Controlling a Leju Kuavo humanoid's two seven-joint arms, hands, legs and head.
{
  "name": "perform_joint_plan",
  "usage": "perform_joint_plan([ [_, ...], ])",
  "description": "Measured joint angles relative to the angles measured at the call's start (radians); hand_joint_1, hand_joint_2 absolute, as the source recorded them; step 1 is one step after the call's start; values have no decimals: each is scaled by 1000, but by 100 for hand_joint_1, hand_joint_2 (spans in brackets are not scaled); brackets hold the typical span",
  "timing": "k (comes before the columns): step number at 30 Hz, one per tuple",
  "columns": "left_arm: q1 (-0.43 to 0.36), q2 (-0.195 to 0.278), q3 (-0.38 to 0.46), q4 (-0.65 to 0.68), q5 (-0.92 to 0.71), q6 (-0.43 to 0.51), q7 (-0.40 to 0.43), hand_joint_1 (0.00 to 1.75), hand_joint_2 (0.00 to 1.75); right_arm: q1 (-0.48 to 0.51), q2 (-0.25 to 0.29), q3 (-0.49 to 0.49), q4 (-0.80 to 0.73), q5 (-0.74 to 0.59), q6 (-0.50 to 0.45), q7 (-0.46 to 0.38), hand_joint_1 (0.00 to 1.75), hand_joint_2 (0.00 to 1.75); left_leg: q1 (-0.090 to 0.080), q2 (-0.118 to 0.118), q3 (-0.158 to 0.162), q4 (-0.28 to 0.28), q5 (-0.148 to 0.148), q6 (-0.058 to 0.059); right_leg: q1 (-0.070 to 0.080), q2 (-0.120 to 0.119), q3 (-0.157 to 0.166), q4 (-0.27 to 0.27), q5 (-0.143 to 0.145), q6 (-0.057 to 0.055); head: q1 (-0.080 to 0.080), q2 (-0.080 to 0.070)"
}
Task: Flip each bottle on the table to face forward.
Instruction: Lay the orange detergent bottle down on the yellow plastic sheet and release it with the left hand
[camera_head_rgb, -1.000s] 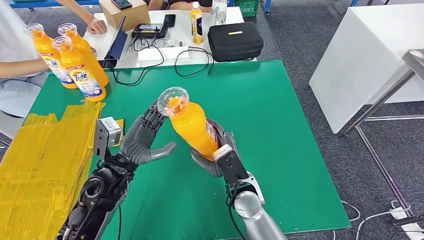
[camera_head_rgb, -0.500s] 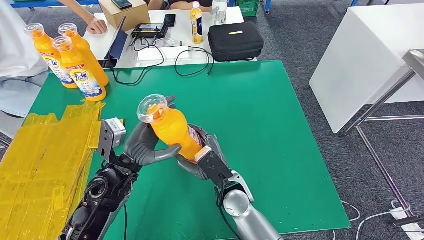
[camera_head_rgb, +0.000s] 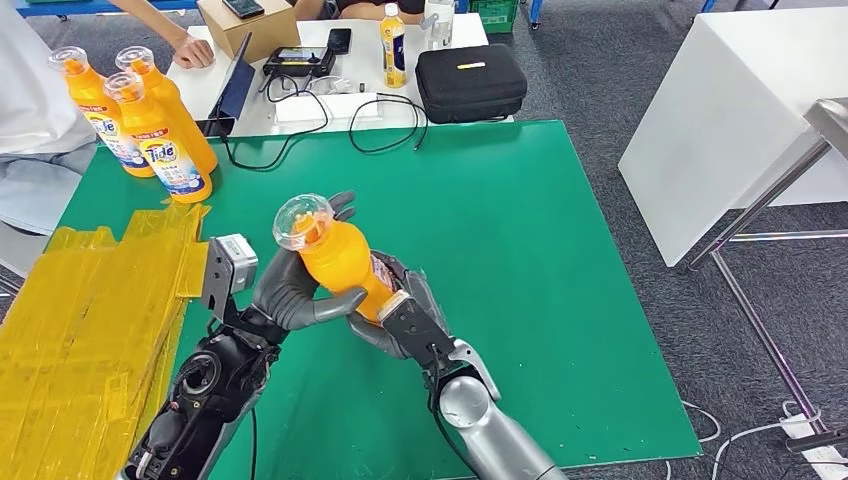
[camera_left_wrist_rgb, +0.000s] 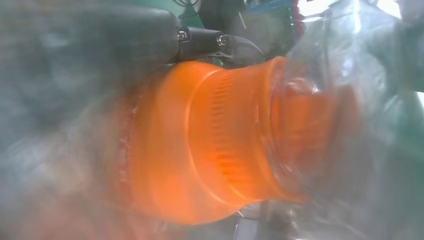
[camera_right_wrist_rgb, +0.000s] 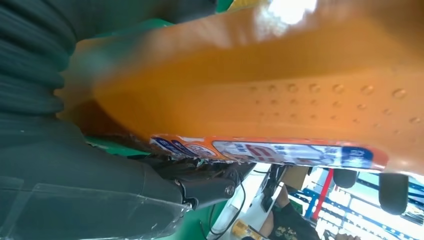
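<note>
Now the bottle (camera_head_rgb: 345, 262) sits tilted above the green mat (camera_head_rgb: 520, 250), gripped by the right hand. Its clear cap (camera_head_rgb: 303, 220) points up and away from the robot, leaning toward the left hand's side. The left hand (camera_head_rgb: 295, 290) is open around the upper body, thumb crossing under the bottle and fingers behind the neck. The right hand (camera_head_rgb: 400, 315) cups the base from below, fingers closed around the label end. In the left wrist view the orange shoulder and ribbed neck (camera_left_wrist_rgb: 220, 145) lie right against that hand, blurred. In the right wrist view the orange side and a strip of label (camera_right_wrist_rgb: 290, 152) press against the palm.

Far ahead of the left hand, three more bottles (camera_head_rgb: 150, 125) stand upright at the mat's corner, touching one another. Beside the left arm lies a yellow sheet (camera_head_rgb: 90, 330). Beyond both hands, a white table (camera_head_rgb: 300, 105) carries a black case (camera_head_rgb: 470, 82), cables and a small bottle (camera_head_rgb: 394, 45); a person's arm (camera_head_rgb: 165, 30) rests there.
</note>
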Motion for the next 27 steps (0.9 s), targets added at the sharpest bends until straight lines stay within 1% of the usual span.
perform_joint_plan([
  [4, 0, -3, -7, 0, 8, 3, -2, 174, 175, -10, 5, 10, 21, 23, -8, 3, 175, 175, 0, 0, 0, 0, 0, 0, 0, 0, 0, 0, 0, 0, 0, 0],
  [11, 0, -6, -7, 6, 25, 27, -8, 175, 175, -13, 12, 37, 33, 53, -22, -2, 175, 175, 0, 0, 0, 0, 0, 0, 0, 0, 0, 0, 0, 0, 0, 0],
  [26, -7, -13, -6, 24, 39, 46, -19, 175, 175, -12, 8, 46, 20, 37, -25, 3, 175, 175, 0, 0, 0, 0, 0, 0, 0, 0, 0, 0, 0, 0, 0, 0],
  [27, -8, -13, -6, 25, 40, 46, -19, 175, 175, -12, 7, 46, 18, 35, -25, 3, 172, 175, 0, 0, 0, 0, 0, 0, 0, 0, 0, 0, 0, 0, 0, 0],
])
